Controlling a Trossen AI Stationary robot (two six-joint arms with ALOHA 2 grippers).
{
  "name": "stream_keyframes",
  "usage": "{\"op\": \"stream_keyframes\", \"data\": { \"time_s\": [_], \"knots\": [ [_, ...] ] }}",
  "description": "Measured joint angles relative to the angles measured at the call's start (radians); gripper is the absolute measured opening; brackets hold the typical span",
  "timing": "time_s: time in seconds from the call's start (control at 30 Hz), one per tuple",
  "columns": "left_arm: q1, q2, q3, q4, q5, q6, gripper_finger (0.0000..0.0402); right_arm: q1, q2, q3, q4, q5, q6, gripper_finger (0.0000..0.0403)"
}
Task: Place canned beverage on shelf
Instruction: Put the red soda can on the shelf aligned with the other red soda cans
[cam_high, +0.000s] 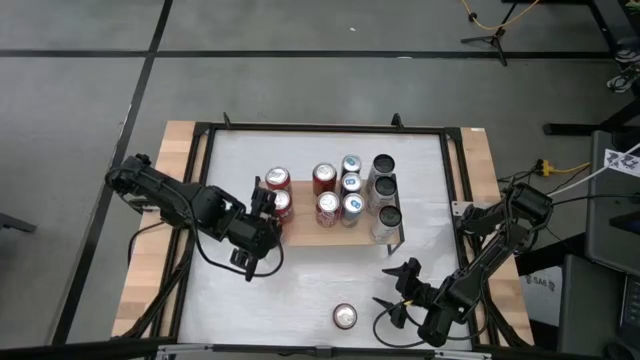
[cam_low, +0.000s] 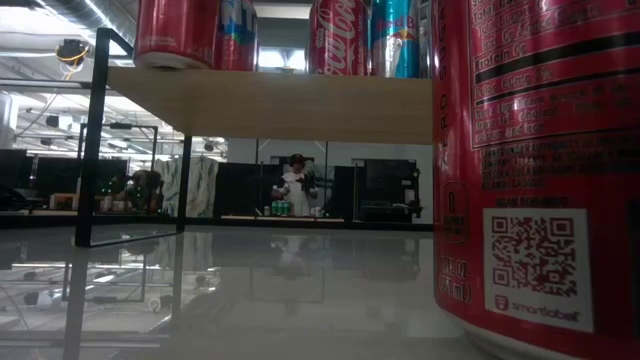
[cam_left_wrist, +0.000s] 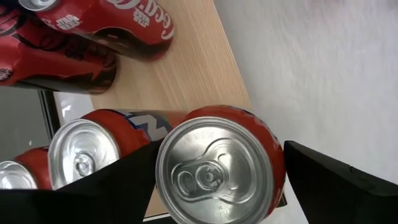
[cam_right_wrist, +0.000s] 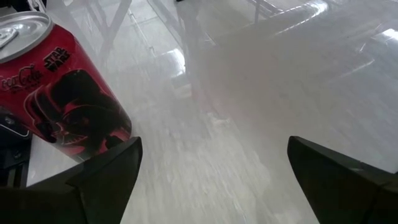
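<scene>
Cans crowd the shelf (cam_high: 300, 236), a low wooden board on black legs at the middle of the white table (cam_high: 300, 290). Left gripper (cam_high: 268, 205) is at the shelf's left end, its jaws open just above a red can (cam_left_wrist: 217, 167) standing on the board beside another red can (cam_high: 277, 180). Cans past it read "Coca-Cola". Blue Red Bull cans (cam_high: 351, 186) and dark cans (cam_high: 384, 190) fill the shelf's right part. Right gripper (cam_high: 398, 292) waits near the shelf's front right, jaws released, beside a red Coca-Cola "Star Wars" can (cam_right_wrist: 59, 93) standing alone on the table; a QR code marked "smartlabel" shows on its side (cam_low: 535, 160).
</scene>
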Motion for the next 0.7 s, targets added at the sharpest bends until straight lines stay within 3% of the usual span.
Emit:
{"op": "stream_keyframes", "data": {
  "time_s": [0.17, 0.4, 0.7],
  "knots": [
    [0.000, -0.001, 0.000, 0.001, -0.007, 0.000, 0.0325, 0.000, 0.000, 0.000, 0.000, 0.000, 0.000, 0.0392],
    [-0.001, -0.001, 0.000, 0.001, -0.093, -0.015, 0.0326, 0.000, 0.000, 0.000, 0.000, 0.000, 0.000, 0.0392],
    [-0.009, -0.001, 0.000, 0.001, -0.094, -0.055, 0.0322, 0.000, 0.000, 0.000, 0.000, 0.000, 0.000, 0.0392]
  ]
}}
